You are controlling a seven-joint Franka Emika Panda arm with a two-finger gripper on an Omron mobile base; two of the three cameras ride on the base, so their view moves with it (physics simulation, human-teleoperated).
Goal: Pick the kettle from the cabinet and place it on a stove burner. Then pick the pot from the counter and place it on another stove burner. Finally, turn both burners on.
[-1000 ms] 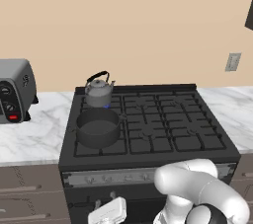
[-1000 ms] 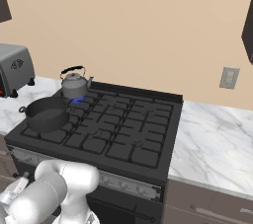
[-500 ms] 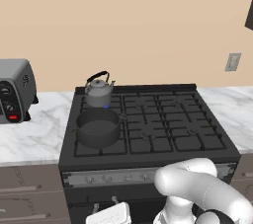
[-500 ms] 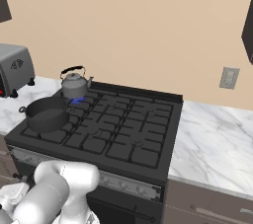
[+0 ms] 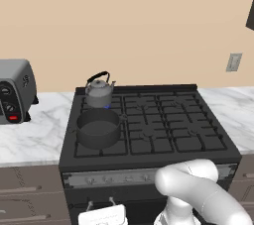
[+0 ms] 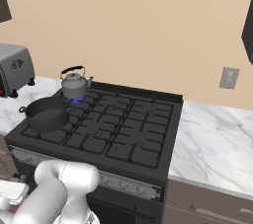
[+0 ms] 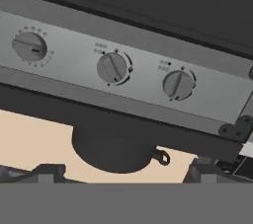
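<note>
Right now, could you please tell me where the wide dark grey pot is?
The wide dark grey pot sits on the stove's front-left burner, directly before the small grey metal kettle.

No words, brands or numbers can be read anywhere. The three knobs [image 7: 113, 67] on the stove's grey control panel [image 7: 69, 65] each carry tiny markings around them, too fine to make out. The toaster oven [image 5: 16, 90] shows dark dials and a red button, and a faint emblem on its side, all unreadable.
</note>
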